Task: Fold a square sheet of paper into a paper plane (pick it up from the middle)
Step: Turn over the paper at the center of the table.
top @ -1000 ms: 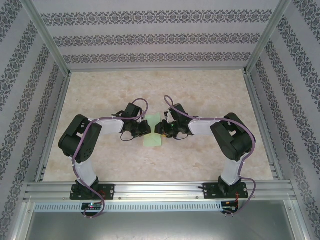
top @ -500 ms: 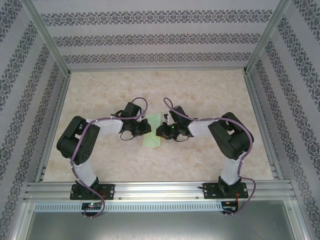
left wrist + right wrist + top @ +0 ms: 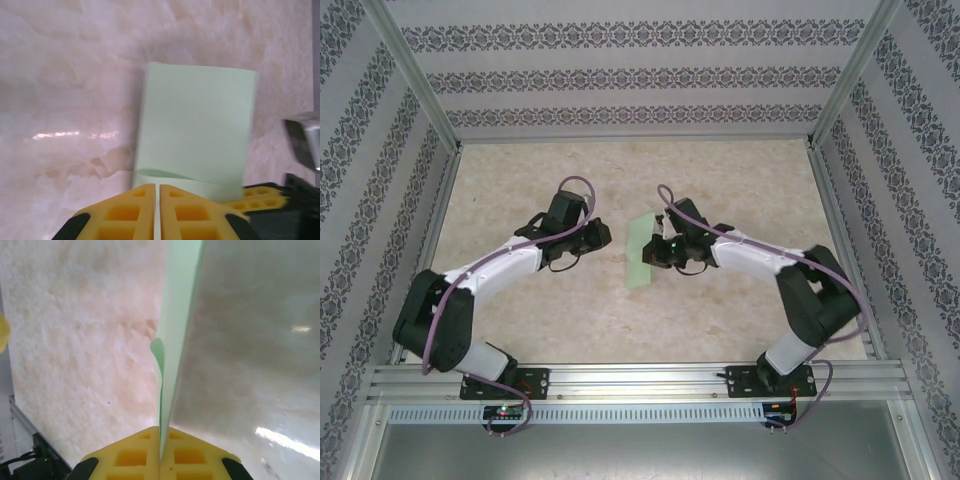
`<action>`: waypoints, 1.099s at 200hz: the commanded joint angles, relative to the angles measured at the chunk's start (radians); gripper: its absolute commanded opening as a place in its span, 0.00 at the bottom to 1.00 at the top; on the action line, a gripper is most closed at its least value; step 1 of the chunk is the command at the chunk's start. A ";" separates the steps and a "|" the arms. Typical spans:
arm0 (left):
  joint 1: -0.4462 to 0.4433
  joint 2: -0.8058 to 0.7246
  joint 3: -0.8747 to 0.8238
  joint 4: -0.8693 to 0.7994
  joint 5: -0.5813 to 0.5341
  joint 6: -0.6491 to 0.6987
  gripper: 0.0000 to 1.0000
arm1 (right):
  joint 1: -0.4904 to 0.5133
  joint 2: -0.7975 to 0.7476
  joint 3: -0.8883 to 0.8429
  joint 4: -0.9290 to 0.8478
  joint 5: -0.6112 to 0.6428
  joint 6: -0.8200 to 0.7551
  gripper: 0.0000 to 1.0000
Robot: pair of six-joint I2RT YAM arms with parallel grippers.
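Note:
The square sheet of paper [image 3: 638, 255] is pale green and folded double into a rectangle, with no paper plane shape. It stands on edge near the table's middle. My right gripper [image 3: 651, 252] is shut on its right edge. In the right wrist view the sheet [image 3: 180, 315] runs edge-on out from the closed yellow gripper [image 3: 161, 435]. My left gripper [image 3: 603, 237] is just left of the sheet, apart from it. Its yellow fingers are slightly open and empty, with the folded sheet [image 3: 195, 130] ahead. The right fingers [image 3: 257, 196] grip the middle of its right edge.
The marble-look tabletop [image 3: 740, 180] is ringed by aluminium rails [image 3: 620, 378] and patterned walls [image 3: 620, 75]. Both arm bases are bolted to the near rail. Open tabletop lies behind and in front of the grippers.
The left arm has swung back to the left, off the sheet. The right gripper has shut on the sheet, carried it slightly right and tipped it on edge.

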 commanded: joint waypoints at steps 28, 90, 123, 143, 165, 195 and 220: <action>0.037 -0.156 -0.030 -0.112 -0.209 -0.010 0.14 | 0.018 -0.165 0.276 -0.739 0.588 -0.143 0.03; 0.055 -0.316 -0.084 -0.169 -0.385 -0.016 0.15 | 0.187 0.112 0.552 -1.182 0.926 -0.088 0.03; 0.062 -0.386 -0.101 -0.215 -0.433 0.002 0.16 | 0.270 0.337 0.682 -1.193 0.877 -0.070 0.03; 0.067 -0.432 -0.123 -0.231 -0.445 0.018 0.16 | 0.304 0.473 0.791 -1.199 0.802 -0.069 0.07; 0.073 -0.487 -0.143 -0.257 -0.464 0.034 0.16 | 0.330 0.581 0.880 -1.172 0.724 -0.058 0.07; 0.079 -0.562 -0.163 -0.285 -0.480 0.051 0.20 | 0.347 0.673 0.983 -1.107 0.601 -0.058 0.14; 0.082 -0.595 -0.164 -0.312 -0.476 0.072 0.21 | 0.352 0.721 1.046 -1.063 0.513 -0.065 0.18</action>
